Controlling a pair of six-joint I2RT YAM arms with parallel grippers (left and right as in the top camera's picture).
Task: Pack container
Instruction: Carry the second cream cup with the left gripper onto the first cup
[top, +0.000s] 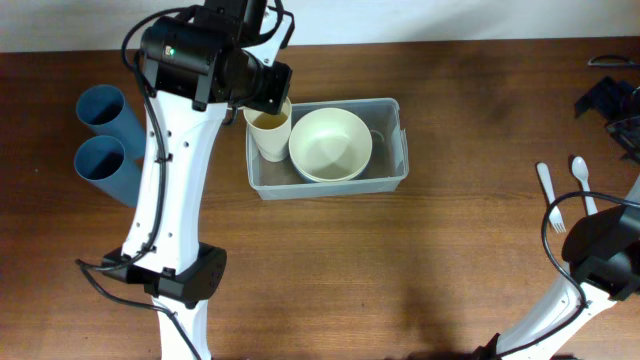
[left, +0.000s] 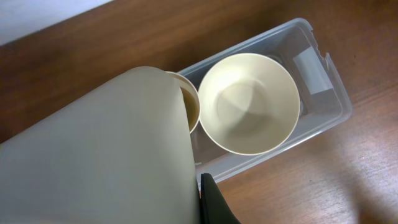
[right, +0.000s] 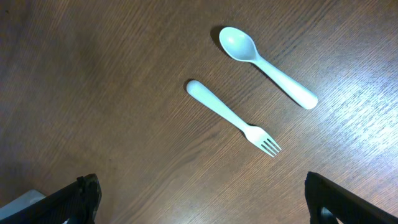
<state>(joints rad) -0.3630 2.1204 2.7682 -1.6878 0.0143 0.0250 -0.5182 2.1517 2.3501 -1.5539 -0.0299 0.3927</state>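
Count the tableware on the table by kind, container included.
Container: 1
Bowl: 1
Cream cup: 1
Blue cups: 2
Fork: 1
Spoon: 1
Total: 7
Large cream shape against the left wrist camera: unidentifiable, not counted.

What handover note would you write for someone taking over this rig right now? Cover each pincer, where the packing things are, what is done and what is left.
Left pincer: over the left end of the container, at the cream cup; it is shut.
Right pincer: open and empty, above the fork and spoon on the table.
Done: the bowl is in the container, and the cup is beside it, in or just above the left end.
Left: fork and spoon, and probably the two blue cups on the table's left side.
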